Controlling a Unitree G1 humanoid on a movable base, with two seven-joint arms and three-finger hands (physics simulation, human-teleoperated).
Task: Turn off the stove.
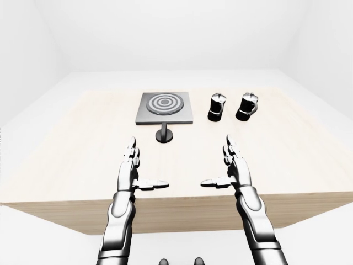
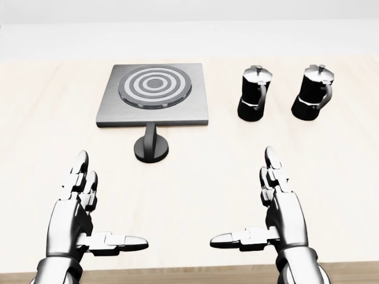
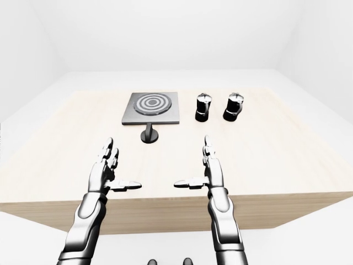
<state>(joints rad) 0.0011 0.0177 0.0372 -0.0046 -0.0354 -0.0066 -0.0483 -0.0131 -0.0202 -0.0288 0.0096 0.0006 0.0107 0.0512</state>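
Pale wood table [image 2: 195,177] carries a grey stove [image 2: 154,94] toward the head view's upper left, its black knob [image 2: 151,147] just below it. Two black coffee pots [image 2: 256,93] [image 2: 312,92] stand to its right. Left hand [image 2: 77,216] and right hand [image 2: 281,213] hover low, fingers spread wide, holding nothing, well apart from the knob

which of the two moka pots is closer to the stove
The left moka pot in the head view: it stands right beside the stove, while the other moka pot sits farther right.
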